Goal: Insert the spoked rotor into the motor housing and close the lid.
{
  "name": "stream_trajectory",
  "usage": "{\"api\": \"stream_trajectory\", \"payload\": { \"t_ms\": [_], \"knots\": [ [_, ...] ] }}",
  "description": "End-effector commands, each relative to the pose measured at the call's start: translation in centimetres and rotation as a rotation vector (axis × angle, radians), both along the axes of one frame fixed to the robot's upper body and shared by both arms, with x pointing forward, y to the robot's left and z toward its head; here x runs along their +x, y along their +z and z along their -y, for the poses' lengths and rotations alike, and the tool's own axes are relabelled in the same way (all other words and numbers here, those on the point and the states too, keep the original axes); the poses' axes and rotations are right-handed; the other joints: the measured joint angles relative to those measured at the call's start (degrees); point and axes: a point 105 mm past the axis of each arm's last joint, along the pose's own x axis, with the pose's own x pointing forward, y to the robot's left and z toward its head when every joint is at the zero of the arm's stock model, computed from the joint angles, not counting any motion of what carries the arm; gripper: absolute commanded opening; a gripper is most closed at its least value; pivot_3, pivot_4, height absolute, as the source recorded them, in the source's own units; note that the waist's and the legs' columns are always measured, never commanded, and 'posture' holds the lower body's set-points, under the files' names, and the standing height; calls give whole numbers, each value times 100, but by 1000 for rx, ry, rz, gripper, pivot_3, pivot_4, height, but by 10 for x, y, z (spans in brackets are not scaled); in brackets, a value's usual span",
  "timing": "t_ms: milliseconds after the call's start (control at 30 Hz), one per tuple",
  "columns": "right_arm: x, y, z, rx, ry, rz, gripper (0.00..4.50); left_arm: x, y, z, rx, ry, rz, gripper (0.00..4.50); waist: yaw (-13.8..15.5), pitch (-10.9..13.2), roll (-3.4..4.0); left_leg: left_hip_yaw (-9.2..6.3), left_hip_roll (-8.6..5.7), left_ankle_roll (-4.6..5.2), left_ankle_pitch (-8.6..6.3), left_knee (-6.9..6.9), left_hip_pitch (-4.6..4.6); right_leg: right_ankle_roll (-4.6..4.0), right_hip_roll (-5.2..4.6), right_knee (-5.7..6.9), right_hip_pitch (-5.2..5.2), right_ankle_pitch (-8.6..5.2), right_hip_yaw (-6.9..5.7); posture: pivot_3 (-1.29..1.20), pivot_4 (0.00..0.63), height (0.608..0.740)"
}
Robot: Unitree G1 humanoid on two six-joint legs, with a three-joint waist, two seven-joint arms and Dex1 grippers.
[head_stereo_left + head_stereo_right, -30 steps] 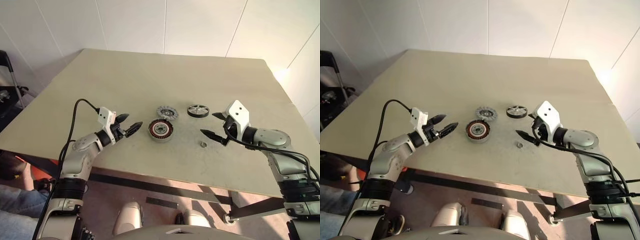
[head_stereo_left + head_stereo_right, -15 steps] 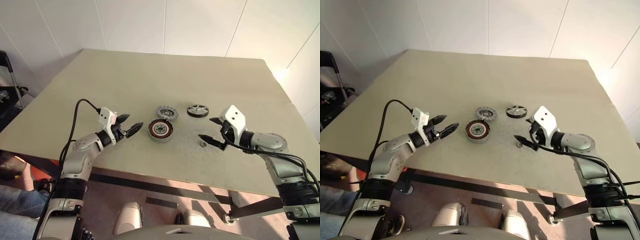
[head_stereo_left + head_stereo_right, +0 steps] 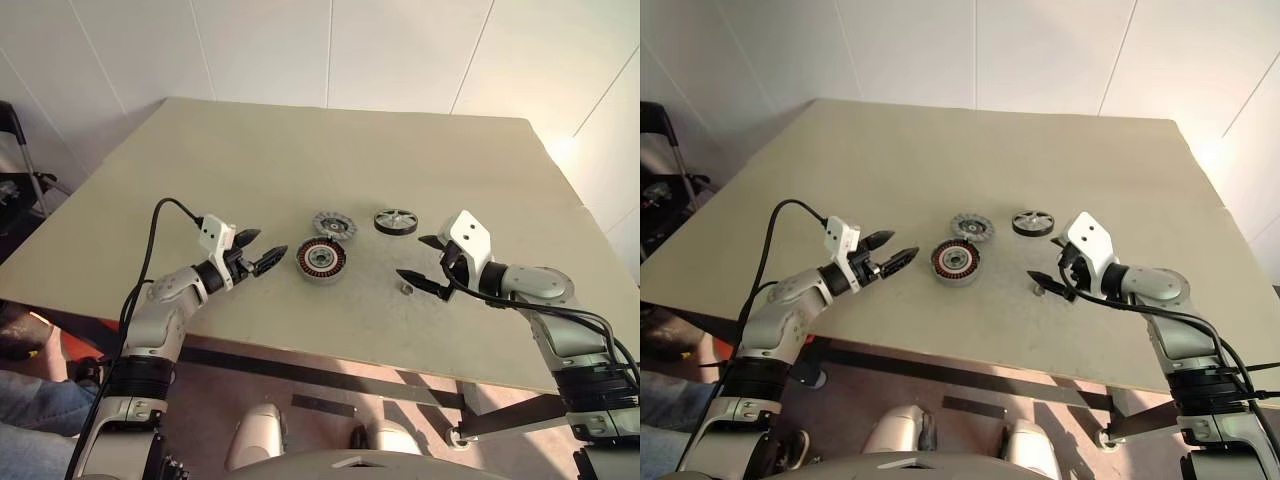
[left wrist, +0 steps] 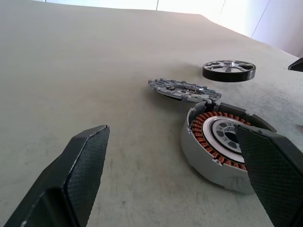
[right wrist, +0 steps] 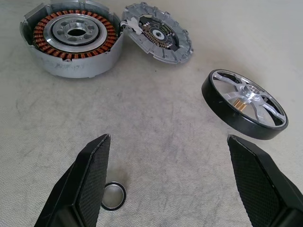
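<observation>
Right wrist view: nothing assembled yet. Nearest, small loose ring [image 5: 114, 196]. Motor housing [image 3: 321, 260] mid-table, windings bare; lid [image 3: 334, 224] touching its rim at 1 o'clock; spoked rotor [image 3: 397, 221] apart at 2 o'clock. Left gripper [image 3: 258, 252] and right gripper [image 3: 425, 262] flanking, jaws wide, holding nothing. Insertion and lidding both left. Beyond: bare beige table [image 3: 300, 150], white panelled walls.

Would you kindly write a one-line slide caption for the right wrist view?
Open right tool hovers over the table, small loose ring by one finger; spoked rotor, lid and motor housing beyond.
</observation>
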Motion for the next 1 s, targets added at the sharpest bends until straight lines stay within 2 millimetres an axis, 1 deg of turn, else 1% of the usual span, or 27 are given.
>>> {"api": "stream_trajectory", "payload": {
  "t_ms": [33, 200, 367, 467, 600, 733, 833, 933, 1000],
  "knots": [
    [-1, 8, -6, 3, 24, 36, 4438, 1, 10, 1, 8, -11, 46, 4485, 0, 0, 0, 0, 0, 0, 0, 0, 0, 0, 0, 0, 0, 0, 0, 0, 0, 740],
    [-5, -1, -2, -2, 15, 6, 4438, 1, 9, 0, 12, -9, 45, 4485, 1, 0, 0, 0, 0, 0, 0, 0, 0, 0, 0, 0, 0, 0, 0, 0, 0, 740],
    [-24, -14, 2, -15, 45, -57, 4438, 0, 9, 0, 15, -10, 42, 4485, 11, 0, 0, 0, 0, 1, -1, 0, -1, 0, 0, -3, 2, 0, 0, 0, 0, 740],
    [-28, -23, 5, -18, 31, -91, 4438, 0, 8, 1, 17, -16, 39, 4485, 2, 0, 0, 0, 0, 1, -1, 1, 0, 0, 0, -3, 3, 0, 0, 0, 0, 740],
    [-31, -33, 6, -11, 15, -119, 4438, 1, 7, 2, 18, -18, 38, 4485, -3, 0, 0, 0, 1, -1, 0, 0, 21, 2, 0, -2, 19, -1, 0, 0, 0, 740],
    [-28, -35, 4, 2, 9, -121, 4438, 1, 7, 2, 21, -21, 37, 4485, -2, 0, 0, 0, 0, -1, 0, 0, 23, 2, 0, -3, 23, -1, 0, 0, 0, 740],
    [-24, -34, 1, 43, 0, -130, 4438, 2, 6, 2, 20, -17, 37, 4485, -3, 0, 0, 0, 0, -1, 0, 0, 22, 1, 0, -3, 22, -1, 0, 0, 0, 740],
    [-21, -40, 3, 39, -10, -151, 4438, 2, 6, 1, 20, -10, 38, 4485, -3, 0, 0, 0, 0, -1, 0, 0, 21, 1, 0, -3, 21, -1, 0, 0, 0, 740],
    [-22, -45, 4, 36, -12, -165, 4064, 1, 6, 0, 22, -5, 39, 4500, -3, -1, -1, 0, 0, -1, 0, 0, 22, 1, 0, -3, 23, -1, 0, 0, 0, 740]
  ]
}}
